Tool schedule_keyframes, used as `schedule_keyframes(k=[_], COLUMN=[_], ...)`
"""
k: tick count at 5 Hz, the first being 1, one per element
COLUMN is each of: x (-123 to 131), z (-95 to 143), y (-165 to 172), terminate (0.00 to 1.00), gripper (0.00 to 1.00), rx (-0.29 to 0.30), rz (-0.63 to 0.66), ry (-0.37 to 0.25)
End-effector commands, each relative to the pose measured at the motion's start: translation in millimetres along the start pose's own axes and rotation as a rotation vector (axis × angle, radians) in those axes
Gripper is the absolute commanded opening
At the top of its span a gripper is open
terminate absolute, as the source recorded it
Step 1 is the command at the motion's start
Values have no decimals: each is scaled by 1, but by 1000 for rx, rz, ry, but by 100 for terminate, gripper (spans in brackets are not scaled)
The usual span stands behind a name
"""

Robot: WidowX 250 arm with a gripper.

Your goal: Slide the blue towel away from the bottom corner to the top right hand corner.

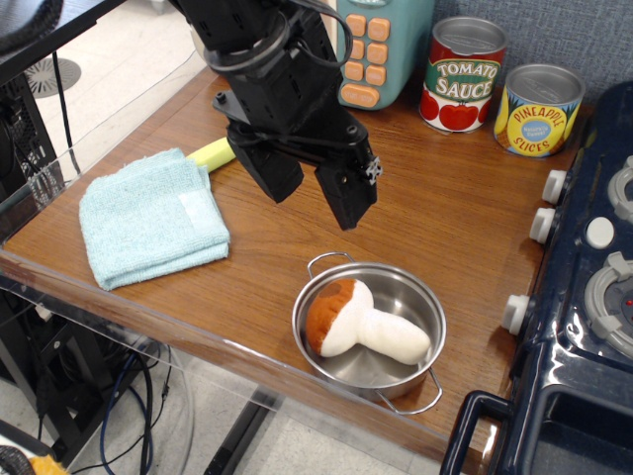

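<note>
The blue towel [148, 218] lies folded and flat on the brown wood-grain tabletop [445, 218], close to the bottom corner [25, 252] with its clear acrylic edge. My black gripper [315, 193] hangs above the table to the right of the towel and apart from it. Its two fingers are spread and hold nothing. The top right hand corner [574, 148] lies near the cans and the toy stove.
A yellow-green object [213, 153] pokes out behind the towel. A steel pot [396, 297] holding a plush mushroom [356, 322] stands at the front. A tomato sauce can [463, 74], a pineapple can [539, 109] and a teal toy [381, 49] stand at the back. A dark blue toy stove [593, 297] is on the right.
</note>
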State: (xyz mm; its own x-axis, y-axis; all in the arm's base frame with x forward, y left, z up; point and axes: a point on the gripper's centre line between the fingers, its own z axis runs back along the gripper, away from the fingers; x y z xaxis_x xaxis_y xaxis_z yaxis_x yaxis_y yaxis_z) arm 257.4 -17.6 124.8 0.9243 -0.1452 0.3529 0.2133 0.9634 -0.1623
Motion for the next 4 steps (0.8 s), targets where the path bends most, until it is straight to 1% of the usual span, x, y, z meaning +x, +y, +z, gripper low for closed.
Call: schedule_keyframes(k=[1, 2, 3, 4], x=[0, -8, -15, -25], z=[0, -6, -1, 3], y=[0, 37, 77, 113], terminate=[0, 0, 0, 0], gripper=[100, 100, 100, 100], rx=[0, 2, 25, 101], rz=[0, 65, 148, 279], ry=[0, 48, 51, 11])
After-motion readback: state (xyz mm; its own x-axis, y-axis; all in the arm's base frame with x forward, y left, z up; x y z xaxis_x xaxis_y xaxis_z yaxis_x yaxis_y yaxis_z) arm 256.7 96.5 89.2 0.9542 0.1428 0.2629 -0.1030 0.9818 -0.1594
